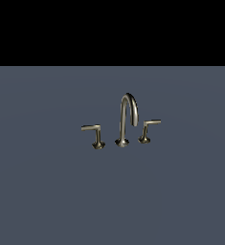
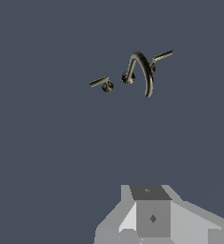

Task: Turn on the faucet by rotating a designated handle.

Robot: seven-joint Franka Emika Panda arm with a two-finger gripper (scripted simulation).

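On the grey tabletop (image 1: 47, 191) the faucet (image 1: 126, 119) is seen as three separate brassy pieces set in a row: the arched spout (image 1: 129, 107) in the middle and one lever at each side. The handle (image 1: 95, 134) that must be rotated is taken to be the lever at the exterior view's left, on the side away from the drooping tip of the spout. Its stem stands upright on a flared foot, and its thin flat arm runs nearly level from the top of the stem toward the exterior view's left. The smaller lever (image 1: 147, 130), with a slanted stem, stands at the other side of the spout.

In the exterior view no part of the robot is visible. In the wrist view only a grey block of the claw (image 2: 149, 217) is seen at the edge of the picture, and its fingers are cut off; whether the claw is open or closed cannot be told, and nothing is seen held in it.

From the wrist view, the handle (image 2: 103, 83) lies well apart from the claw, far ahead of it, with bare tabletop between. The long axis of the lever arm lies across the line of approach, not along it. The approach seems to be not yet begun. The pieces are small and somewhat blurred here, so the exact tilt of the arm is perhaps not reliable.
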